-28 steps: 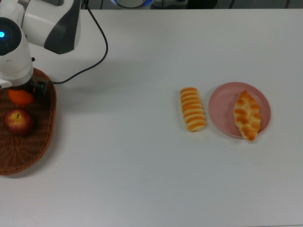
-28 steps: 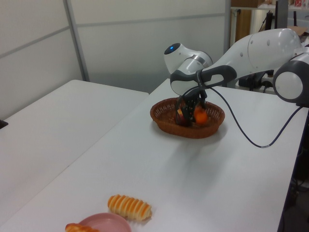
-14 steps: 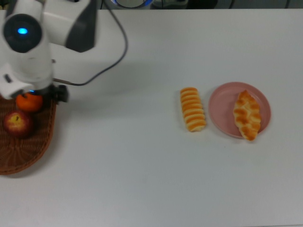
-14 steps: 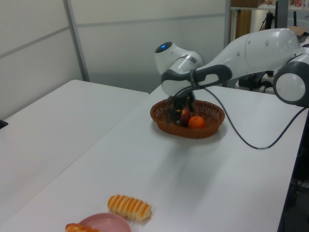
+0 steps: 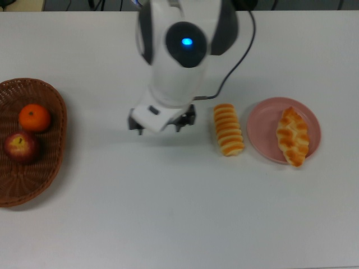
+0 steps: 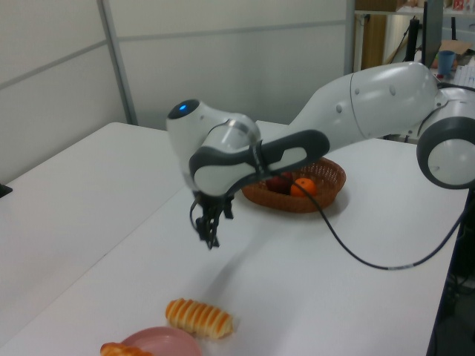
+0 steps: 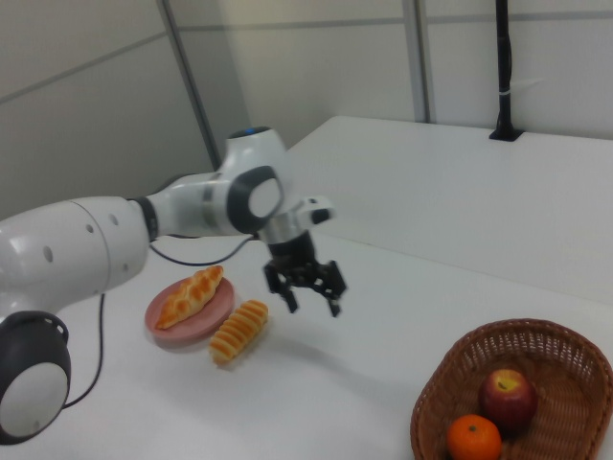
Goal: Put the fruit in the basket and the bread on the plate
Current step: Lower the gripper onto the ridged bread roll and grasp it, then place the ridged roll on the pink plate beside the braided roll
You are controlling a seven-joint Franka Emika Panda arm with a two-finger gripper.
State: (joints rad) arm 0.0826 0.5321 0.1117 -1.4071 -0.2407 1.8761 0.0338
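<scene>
Well, the fruit is settled — apple [image 5: 22, 146] and tangerine [image 5: 34, 117] both lie in the basket [image 5: 49, 171], and the braided pastry [image 5: 293, 136] rests on the pink plate [image 5: 258, 130]. The ridged roll [image 5: 228, 129] lies on the white surface [image 5: 168, 213] just beside the plate, on its basket side. The gripper [image 7: 306, 285] hangs above the surface near that roll, fingers spread and empty. I'd say it should come down over the roll's middle and close across the narrow width, not the ends.

A lab or office room: white tables [image 6: 89, 193], grey partition walls [image 6: 223, 52], a fixed robot arm [image 6: 349, 104].
</scene>
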